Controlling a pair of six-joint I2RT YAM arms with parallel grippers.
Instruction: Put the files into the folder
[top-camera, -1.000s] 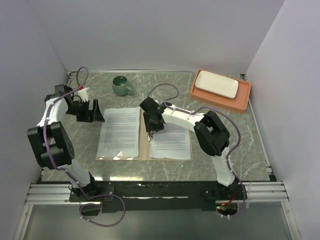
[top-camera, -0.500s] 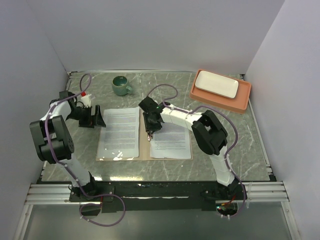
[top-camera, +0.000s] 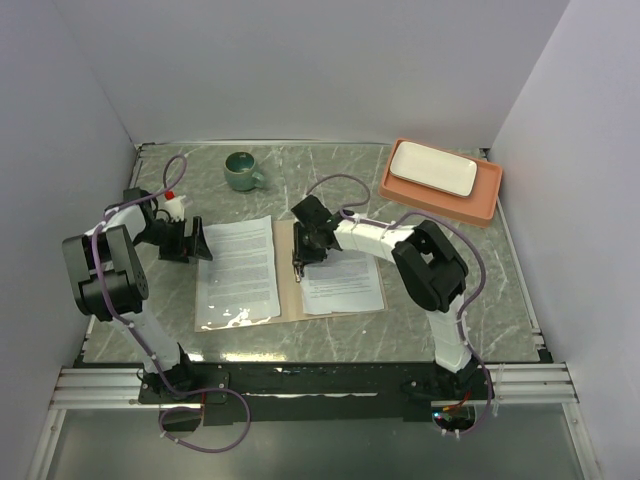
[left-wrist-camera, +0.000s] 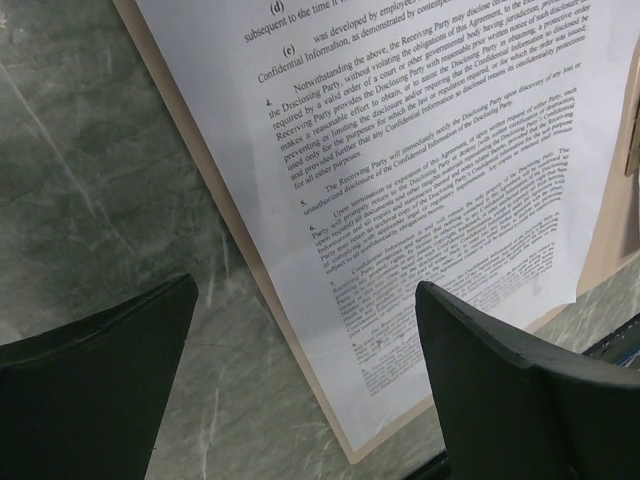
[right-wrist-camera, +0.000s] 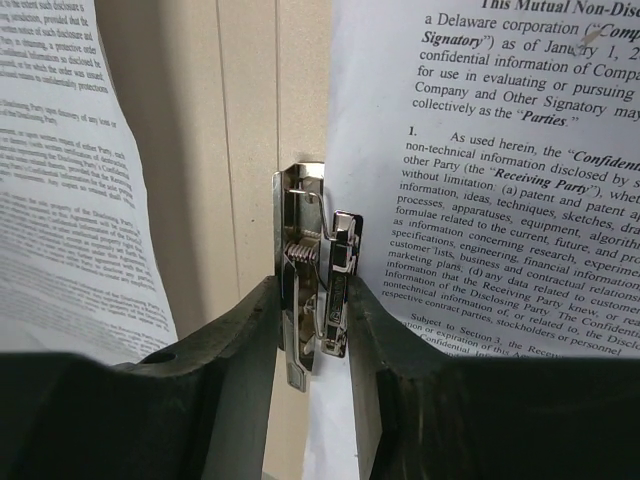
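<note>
Seen from above, the flat tan-brown cardboard folder (top-camera: 287, 300) lay open on a marbled green table (top-camera: 450, 300), with thin white printed sheets (top-camera: 240, 265) on both halves. Left wrist: the left gripper (left-wrist-camera: 305, 290) gaped empty above one sheet's edge. Right wrist: the right gripper (right-wrist-camera: 312, 300) pinched the folder's shiny metal clip (right-wrist-camera: 305, 255).

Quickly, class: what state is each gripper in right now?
Left gripper: open, jaws wide apart, holding nothing.
Right gripper: closed on the metal clip.
</note>
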